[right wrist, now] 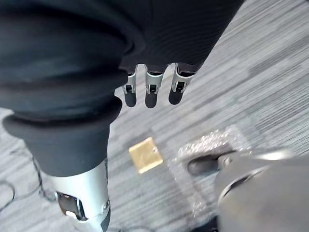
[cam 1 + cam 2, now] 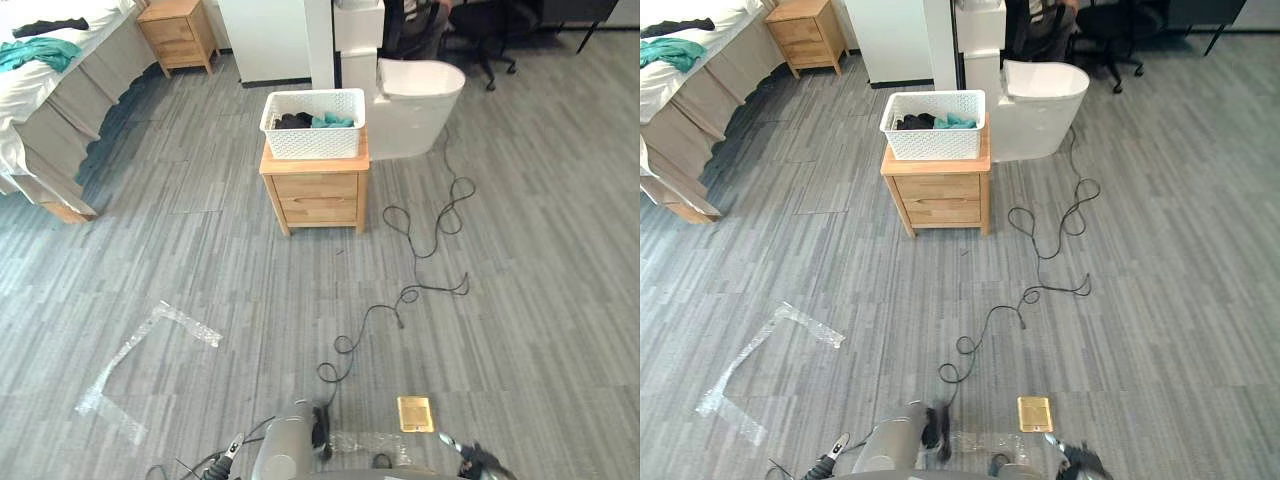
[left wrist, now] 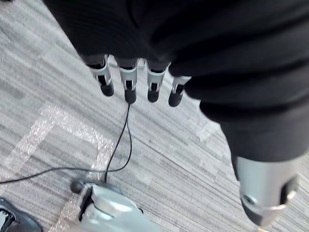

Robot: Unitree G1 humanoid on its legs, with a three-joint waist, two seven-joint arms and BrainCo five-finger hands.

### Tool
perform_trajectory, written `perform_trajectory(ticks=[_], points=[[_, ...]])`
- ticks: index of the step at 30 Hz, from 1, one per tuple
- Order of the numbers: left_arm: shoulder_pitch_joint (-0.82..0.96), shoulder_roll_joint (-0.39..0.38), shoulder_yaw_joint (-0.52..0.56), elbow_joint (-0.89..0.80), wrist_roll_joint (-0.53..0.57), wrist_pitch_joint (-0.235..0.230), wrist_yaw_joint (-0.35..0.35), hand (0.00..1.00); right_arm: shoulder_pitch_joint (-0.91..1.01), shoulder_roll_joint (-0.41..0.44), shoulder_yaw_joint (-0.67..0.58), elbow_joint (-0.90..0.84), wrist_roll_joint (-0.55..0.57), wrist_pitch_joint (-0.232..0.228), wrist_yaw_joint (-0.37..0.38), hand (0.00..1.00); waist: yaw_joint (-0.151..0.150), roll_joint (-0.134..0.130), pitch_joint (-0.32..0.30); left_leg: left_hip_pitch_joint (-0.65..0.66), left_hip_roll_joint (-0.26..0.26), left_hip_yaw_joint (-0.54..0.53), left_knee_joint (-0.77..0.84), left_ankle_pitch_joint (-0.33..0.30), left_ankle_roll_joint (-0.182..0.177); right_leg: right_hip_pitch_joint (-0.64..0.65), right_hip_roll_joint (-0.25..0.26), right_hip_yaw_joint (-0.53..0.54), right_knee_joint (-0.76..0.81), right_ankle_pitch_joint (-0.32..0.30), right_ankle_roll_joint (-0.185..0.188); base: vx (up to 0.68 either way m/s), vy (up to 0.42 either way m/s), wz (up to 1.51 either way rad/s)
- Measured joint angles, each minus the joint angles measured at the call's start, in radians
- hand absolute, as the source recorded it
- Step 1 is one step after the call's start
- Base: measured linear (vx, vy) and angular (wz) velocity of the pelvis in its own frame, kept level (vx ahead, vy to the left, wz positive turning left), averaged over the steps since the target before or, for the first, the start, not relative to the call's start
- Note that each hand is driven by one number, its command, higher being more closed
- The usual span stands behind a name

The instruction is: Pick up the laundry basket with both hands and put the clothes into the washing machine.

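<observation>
While laundry basket (image 2: 313, 138) with clothes (image 2: 334, 121) sits on wooden nightstand (image 2: 316, 196) well ahead, nothing is held: left hand (image 3: 129, 82), right hand (image 1: 151, 90) hung over floor (image 2: 560, 330), fingers straight, empty. Pickup, carry, loading not yet done.

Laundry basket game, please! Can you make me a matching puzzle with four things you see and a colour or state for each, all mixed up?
Things:
1. laundry basket
2. cabinet under the basket
3. square plate on the floor
4. left hand

Colour or state:
A. gold
B. open, fingers straight
C. white
D. light wood

Pairs: 1-C, 2-D, 3-A, 4-B
</observation>
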Motion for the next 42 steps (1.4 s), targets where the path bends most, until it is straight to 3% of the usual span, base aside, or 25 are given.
perform_trajectory(ticks=[1, 2, 3, 4, 5, 7, 9, 10, 12, 14, 16, 18, 19, 21, 22, 24, 25, 27, 29, 31, 35, 37, 38, 39, 42], points=[[0.010, -0.001, 0.004, 0.000, 0.000, 0.001, 0.001, 0.00, -0.004, 0.003, 0.012, -0.001, 0.015, -0.004, 0.001, 0.00, 0.007, 0.013, -0.009, -0.008, -0.005, -0.008, -0.057, 0.014, -0.002, 0.003, 0.000, 0.000, 0.018, -0.036, 0.013, 0.57, 0.204, -0.13], [0.022, 0.000, 0.018, 0.008, -0.026, 0.003, 0.002, 0.00, 0.001, 0.024, 0.013, 0.003, 0.020, -0.005, 0.003, 0.00, 0.021, 0.005, -0.022, -0.030, -0.009, -0.020, -0.011, 0.052, 0.062, -0.001, -0.021, 0.011, 0.094, -0.118, 0.025, 0.49, 0.182, -0.16], [0.042, 0.000, 0.038, 0.009, -0.032, 0.004, 0.001, 0.00, 0.007, 0.035, 0.015, 0.011, 0.020, -0.004, 0.004, 0.00, 0.027, -0.015, -0.034, -0.035, -0.026, -0.014, 0.018, 0.062, 0.078, -0.010, -0.044, 0.016, 0.139, -0.162, 0.034, 0.76, 0.192, -0.34], [0.069, 0.001, 0.079, 0.016, -0.046, 0.004, 0.003, 0.00, 0.032, 0.054, 0.005, 0.028, 0.020, -0.004, 0.008, 0.00, 0.039, -0.058, -0.069, -0.032, -0.064, 0.008, 0.063, 0.064, 0.084, -0.044, -0.094, 0.023, 0.296, -0.229, 0.088, 0.56, 0.092, -0.25], [0.064, -0.003, 0.095, 0.029, -0.062, 0.005, 0.004, 0.00, 0.042, 0.055, -0.007, 0.029, 0.021, -0.005, 0.011, 0.00, 0.035, -0.072, -0.070, -0.028, -0.079, 0.010, 0.096, 0.024, 0.081, -0.089, -0.121, 0.019, 0.430, -0.241, 0.100, 0.84, 0.155, 0.01], [0.052, 0.009, 0.122, 0.037, -0.089, 0.006, 0.004, 0.00, 0.064, 0.054, -0.100, 0.037, 0.033, -0.003, 0.016, 0.00, 0.004, -0.096, -0.059, 0.076, -0.121, -0.010, 0.154, -0.073, 0.127, -0.236, -0.175, 0.059, 0.944, -0.078, 0.199, 0.70, 0.134, 0.47], [0.033, 0.009, 0.118, 0.018, -0.096, 0.006, 0.003, 0.00, 0.080, 0.047, -0.115, 0.039, 0.031, -0.004, 0.021, 0.00, -0.014, -0.082, -0.044, 0.217, -0.137, -0.057, 0.136, -0.123, 0.164, -0.268, -0.189, 0.016, 1.158, -0.074, 0.173, 0.70, 0.067, 0.51], [0.023, 0.000, 0.117, -0.013, -0.096, 0.004, 0.002, 0.00, 0.085, 0.037, -0.117, 0.033, 0.030, -0.004, 0.023, 0.00, -0.021, -0.068, -0.042, 0.321, -0.137, -0.099, 0.084, -0.132, 0.179, -0.298, -0.187, -0.024, 1.191, -0.087, 0.132, 0.69, 0.029, 0.37], [-0.003, -0.006, 0.115, -0.051, -0.096, -0.003, 0.003, 0.00, 0.091, 0.042, -0.108, 0.003, 0.032, -0.004, 0.028, 0.00, -0.040, -0.059, -0.053, 0.435, -0.115, -0.161, -0.012, -0.132, 0.179, -0.378, -0.164, -0.093, 1.124, -0.104, 0.084, 0.62, -0.052, 0.43], [-0.054, -0.006, 0.104, -0.058, -0.096, -0.011, 0.005, 0.00, 0.092, 0.051, -0.107, -0.029, 0.043, -0.017, 0.028, 0.00, -0.064, -0.052, -0.051, 0.506, -0.086, -0.201, -0.078, -0.135, 0.179, -0.488, -0.146, -0.110, 0.951, -0.111, 0.079, 0.72, -0.167, 0.66], [-0.081, -0.014, 0.048, -0.061, -0.094, -0.023, 0.011, 0.00, 0.095, 0.041, -0.105, -0.041, 0.062, -0.021, 0.025, 0.00, -0.069, -0.029, -0.047, 0.578, -0.037, -0.207, -0.134, -0.135, 0.179, -0.531, -0.130, -0.121, 0.618, -0.063, 0.072, 0.55, -0.169, 0.49], [-0.078, -0.004, 0.002, -0.072, -0.094, -0.038, 0.024, 0.00, 0.113, 0.040, -0.061, -0.034, 0.063, -0.023, 0.023, 0.00, -0.069, -0.052, -0.049, 0.667, -0.020, -0.223, -0.172, -0.136, 0.180, -0.541, -0.141, -0.101, 0.226, 0.120, 0.097, 0.70, -0.275, 0.42], [-0.071, 0.000, 0.003, -0.069, -0.089, -0.038, 0.027, 0.00, 0.122, 0.044, -0.058, -0.027, 0.063, -0.020, 0.022, 0.00, -0.072, -0.066, -0.057, 0.697, -0.013, -0.247, -0.160, -0.145, 0.173, -0.543, -0.146, -0.089, 0.219, 0.195, 0.094, 0.84, -0.406, 0.63], [-0.061, -0.019, 0.005, -0.058, -0.061, -0.038, 0.027, 0.00, 0.135, 0.043, -0.072, -0.022, 0.063, -0.011, 0.026, 0.00, -0.090, -0.043, -0.074, 0.648, 0.035, -0.286, 0.016, -0.132, 0.136, -0.536, -0.117, -0.105, 0.316, 0.267, 0.069, 0.70, -0.378, 0.61], [-0.059, -0.039, 0.019, -0.045, -0.055, -0.036, 0.027, 0.00, 0.141, 0.033, -0.090, -0.025, 0.062, -0.011, 0.026, 0.00, -0.096, 0.000, -0.070, 0.561, 0.089, -0.295, 0.240, -0.071, 0.053, -0.493, -0.081, -0.142, 0.333, 0.231, 0.023, 0.40, -0.237, 0.32], [-0.045, -0.066, 0.096, -0.042, -0.056, -0.035, 0.027, 0.00, 0.149, 0.027, -0.110, -0.031, 0.061, -0.010, 0.024, 0.00, -0.075, 0.021, -0.060, 0.425, 0.152, -0.295, 0.562, 0.075, -0.015, -0.417, -0.012, -0.152, 0.336, 0.165, -0.031, 0.74, -0.366, -0.13], [-0.036, -0.061, 0.103, -0.040, -0.058, -0.033, 0.026, 0.00, 0.149, 0.026, -0.115, -0.021, 0.060, -0.004, 0.022, 0.00, -0.062, 0.030, -0.040, 0.370, 0.176, -0.282, 0.754, 0.067, -0.007, -0.331, 0.026, -0.151, 0.321, 0.138, -0.063, 0.76, -0.355, -0.38], [-0.020, -0.043, 0.090, -0.049, -0.067, -0.031, 0.024, 0.00, 0.142, 0.027, -0.116, 0.002, 0.056, -0.001, 0.023, 0.00, -0.058, -0.005, -0.021, 0.272, 0.187, -0.256, 0.885, 0.024, 0.043, -0.193, 0.048, -0.147, 0.262, 0.115, -0.084, 0.50, -0.238, -0.17], [-0.009, -0.029, 0.072, -0.079, -0.086, -0.034, 0.023, 0.00, 0.136, 0.031, -0.125, 0.008, 0.054, -0.002, 0.022, 0.00, -0.056, -0.034, -0.019, 0.206, 0.190, -0.224, 0.814, -0.001, 0.044, -0.125, 0.045, -0.139, 0.201, 0.101, -0.057, 0.38, -0.221, -0.10], [-0.007, -0.031, 0.038, -0.093, -0.109, -0.037, 0.024, 0.00, 0.119, 0.021, -0.140, 0.008, 0.054, -0.001, 0.018, 0.00, -0.057, -0.024, -0.008, 0.171, 0.209, -0.207, 0.574, -0.008, 0.033, -0.056, 0.057, -0.134, 0.151, 0.087, -0.033, 0.34, -0.127, -0.09], [-0.007, -0.036, 0.048, -0.154, -0.146, -0.043, 0.035, 0.00, 0.103, 0.003, -0.084, -0.091, 0.063, -0.006, -0.001, 0.00, -0.051, 0.012, -0.021, 0.215, 0.149, -0.295, -0.023, 0.019, -0.028, -0.059, 0.046, -0.086, 0.152, 0.057, 0.010, 0.28, 0.077, -0.27], [-0.005, -0.032, 0.067, -0.162, -0.156, -0.044, 0.049, 0.00, 0.119, 0.007, -0.042, -0.191, 0.063, -0.008, -0.006, 0.00, -0.037, 0.017, -0.022, 0.246, 0.134, -0.310, -0.091, 0.064, -0.088, -0.072, 0.039, -0.042, 0.183, 0.035, 0.036, 0.23, 0.205, -0.63], [0.015, -0.031, 0.106, -0.171, -0.157, -0.044, 0.050, 0.00, 0.139, 0.013, -0.019, -0.301, 0.063, -0.009, -0.010, 0.00, -0.037, 0.036, -0.035, 0.270, 0.132, -0.301, -0.109, 0.087, -0.081, -0.079, 0.043, -0.013, 0.209, 0.010, 0.054, 0.22, 0.298, -0.80], [0.035, -0.012, 0.151, -0.199, -0.169, -0.043, 0.060, 0.00, 0.162, 0.044, 0.007, -0.432, 0.063, -0.011, -0.020, 0.00, -0.038, -0.001, -0.050, 0.288, 0.112, -0.248, -0.114, 0.078, -0.069, -0.098, 0.004, 0.023, 0.243, -0.014, 0.078, 0.18, 0.257, -0.71], [0.105, -0.003, 0.248, -0.365, -0.177, -0.045, 0.074, 0.00, 0.213, 0.077, 0.008, -0.656, 0.067, -0.035, -0.028, 0.00, -0.036, -0.053, -0.087, 0.294, 0.065, -0.179, -0.131, 0.056, -0.032, -0.119, -0.049, 0.077, 0.225, -0.018, 0.093, 0.19, 0.236, -0.52]])
